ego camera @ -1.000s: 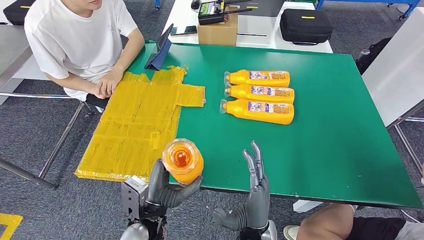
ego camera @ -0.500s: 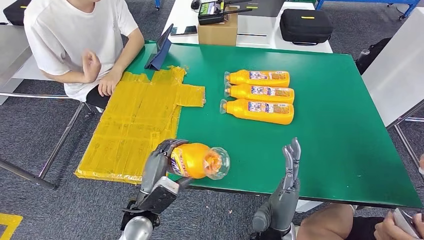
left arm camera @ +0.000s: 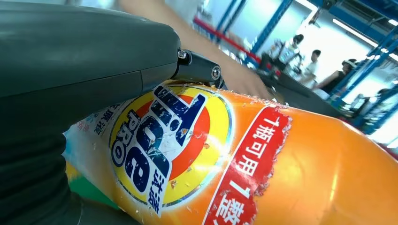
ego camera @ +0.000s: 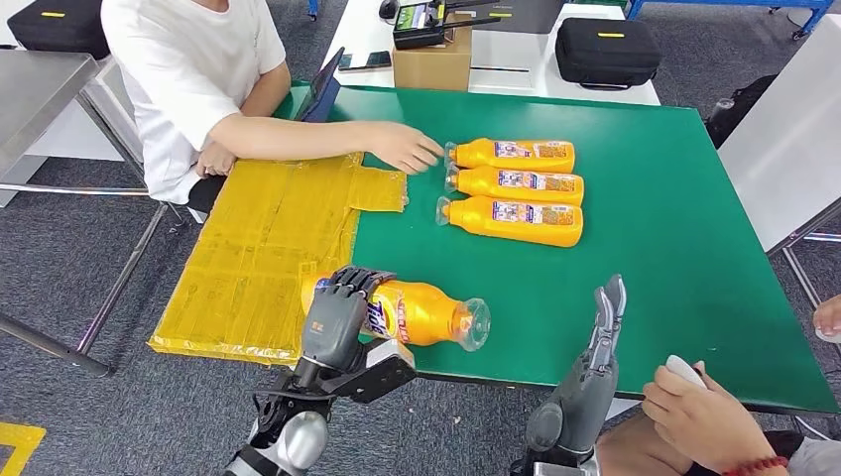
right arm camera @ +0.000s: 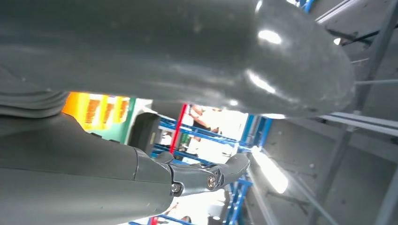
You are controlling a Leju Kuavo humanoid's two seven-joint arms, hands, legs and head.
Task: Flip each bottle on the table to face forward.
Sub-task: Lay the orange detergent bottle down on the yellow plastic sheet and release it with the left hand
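Note:
My left hand (ego camera: 337, 312) grips an orange detergent bottle (ego camera: 421, 313) by its base end, holding it on its side at the green table's (ego camera: 674, 268) near edge, clear cap pointing right. In the left wrist view the bottle's label (left arm camera: 173, 145) faces the camera beside my thumb (left arm camera: 84, 56). Three more orange bottles (ego camera: 511, 188) lie side by side at mid-table, labels up, caps to the left. My right hand (ego camera: 595, 357) is raised past the table's near edge, fingers straight and holding nothing.
A seated person in white reaches a hand (ego camera: 407, 147) toward the three bottles' caps. A yellow taped sheet (ego camera: 268, 248) covers the table's left part. Another person's hand (ego camera: 699, 407) with a white object is at lower right. A cardboard box (ego camera: 431, 59) and black case (ego camera: 605, 50) stand behind.
My left hand has turned the bottle from cap-up to lying sideways, cap right, and lowered it a little, still above the table edge. My right hand moved right. The seated person's arm reached across to the bottles.

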